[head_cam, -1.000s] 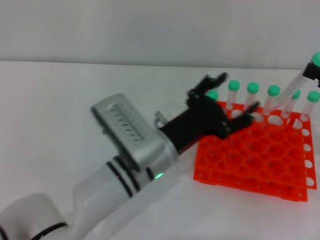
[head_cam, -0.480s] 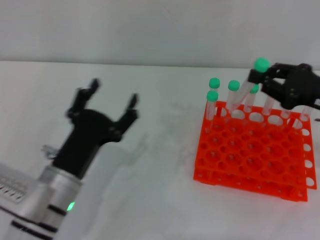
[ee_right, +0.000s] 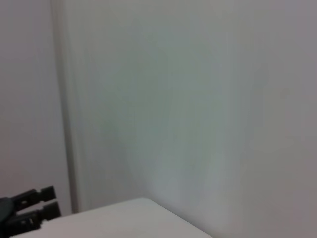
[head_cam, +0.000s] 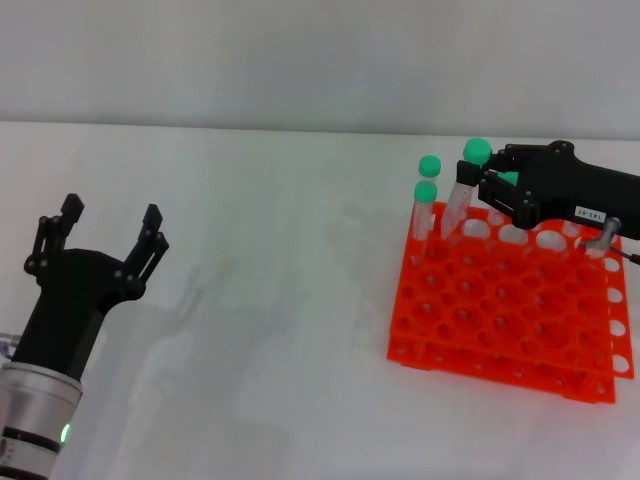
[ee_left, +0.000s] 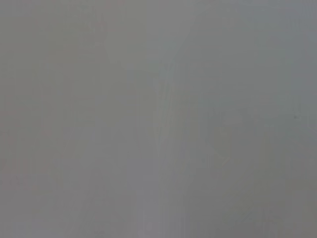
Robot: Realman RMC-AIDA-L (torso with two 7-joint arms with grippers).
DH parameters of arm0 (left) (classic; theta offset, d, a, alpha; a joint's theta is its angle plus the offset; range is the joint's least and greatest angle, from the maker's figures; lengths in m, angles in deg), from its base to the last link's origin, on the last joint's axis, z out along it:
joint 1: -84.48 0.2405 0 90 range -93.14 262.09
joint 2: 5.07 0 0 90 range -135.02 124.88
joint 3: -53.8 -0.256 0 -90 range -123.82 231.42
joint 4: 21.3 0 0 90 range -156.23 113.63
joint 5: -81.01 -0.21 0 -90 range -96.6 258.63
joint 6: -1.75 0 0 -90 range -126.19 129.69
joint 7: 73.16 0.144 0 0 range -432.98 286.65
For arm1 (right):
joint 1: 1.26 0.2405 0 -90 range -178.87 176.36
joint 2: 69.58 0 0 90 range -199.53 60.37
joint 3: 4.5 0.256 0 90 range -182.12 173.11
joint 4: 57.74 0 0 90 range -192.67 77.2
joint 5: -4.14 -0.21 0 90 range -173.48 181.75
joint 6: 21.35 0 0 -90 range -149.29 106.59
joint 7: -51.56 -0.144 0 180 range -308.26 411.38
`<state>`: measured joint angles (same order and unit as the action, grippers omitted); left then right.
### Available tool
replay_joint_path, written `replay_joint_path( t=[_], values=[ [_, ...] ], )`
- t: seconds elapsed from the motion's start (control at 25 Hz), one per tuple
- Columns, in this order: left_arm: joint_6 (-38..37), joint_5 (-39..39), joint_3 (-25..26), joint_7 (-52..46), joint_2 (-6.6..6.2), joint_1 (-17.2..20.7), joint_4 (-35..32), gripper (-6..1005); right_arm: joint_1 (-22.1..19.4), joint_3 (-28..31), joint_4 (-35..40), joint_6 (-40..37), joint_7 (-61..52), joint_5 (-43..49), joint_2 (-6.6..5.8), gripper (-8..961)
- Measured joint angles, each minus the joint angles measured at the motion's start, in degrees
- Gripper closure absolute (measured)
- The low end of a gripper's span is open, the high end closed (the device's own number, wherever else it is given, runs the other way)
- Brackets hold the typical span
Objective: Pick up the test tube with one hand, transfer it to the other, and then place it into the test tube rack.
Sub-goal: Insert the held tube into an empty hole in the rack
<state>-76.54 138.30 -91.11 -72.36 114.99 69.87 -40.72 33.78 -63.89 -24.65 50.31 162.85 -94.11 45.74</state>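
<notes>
My right gripper (head_cam: 487, 187), black with a small white label, is shut on the test tube (head_cam: 462, 195). The tube is clear with a green cap and tilts over the back left holes of the orange test tube rack (head_cam: 505, 335). I cannot tell whether its lower end is inside a hole. Two other green-capped tubes (head_cam: 424, 205) stand upright in the rack's back left corner. One more green cap (head_cam: 511, 178) shows behind the gripper. My left gripper (head_cam: 108, 222) is open and empty at the near left, far from the rack.
The rack stands on a white table (head_cam: 270, 300) with a pale wall behind it. The left wrist view shows only plain grey. The right wrist view shows the wall and a strip of table.
My left arm has drawn back from the rack to the near left, open and empty. My right gripper has carried the tube leftward along the rack's back row and lowered it.
</notes>
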Motion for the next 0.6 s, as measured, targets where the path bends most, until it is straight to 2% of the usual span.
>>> replay_joint_path(
  t=[0.28,0.6],
  values=[
    [0.5,1.3,0.0,-1.6,0.0,-0.3,0.4,117,0.1,-2.5,-0.3,-5.2,0.0,-0.3,0.13,687],
    [0.5,1.6,0.0,-2.2,0.0,-0.4,0.4,117,0.1,-3.1,-0.5,-6.8,0.1,-0.3,0.17,673]
  ],
)
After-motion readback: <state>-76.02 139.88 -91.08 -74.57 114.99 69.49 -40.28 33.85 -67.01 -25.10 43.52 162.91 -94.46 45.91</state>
